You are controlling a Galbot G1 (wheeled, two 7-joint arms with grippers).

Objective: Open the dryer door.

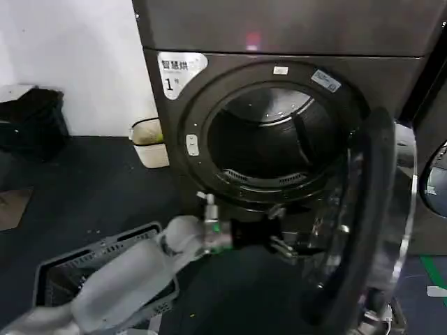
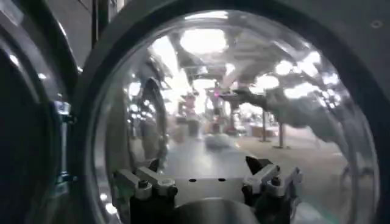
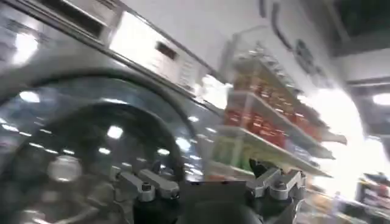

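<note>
Dryer (image 1: 209, 146) drum exposed; door (image 1: 370, 230) swung wide to right. Left claw (image 1: 283, 246) open, empty, near door's inner glass, below opening. Right claw (image 3: 210, 185) open by neighbouring machine (image 3: 91, 122).

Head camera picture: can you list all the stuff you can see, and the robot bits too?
dryer: one, dark bronze-grey, middle, round drum opening uncovered
sticker: one, white with a "1", dryer's upper left corner
dryer door: one, chrome ring with dark glass, swung open on the dryer's right
second machine's door: one, chrome-rimmed, far right edge
bin: one, cream, on the floor left of the dryer
basket: one, grey, lower left on the floor
black bag: one, far left by the wall
left gripper: one, black, jaws open, at the open door's inner face
right gripper: one, jaws open, before a machine's front
</note>
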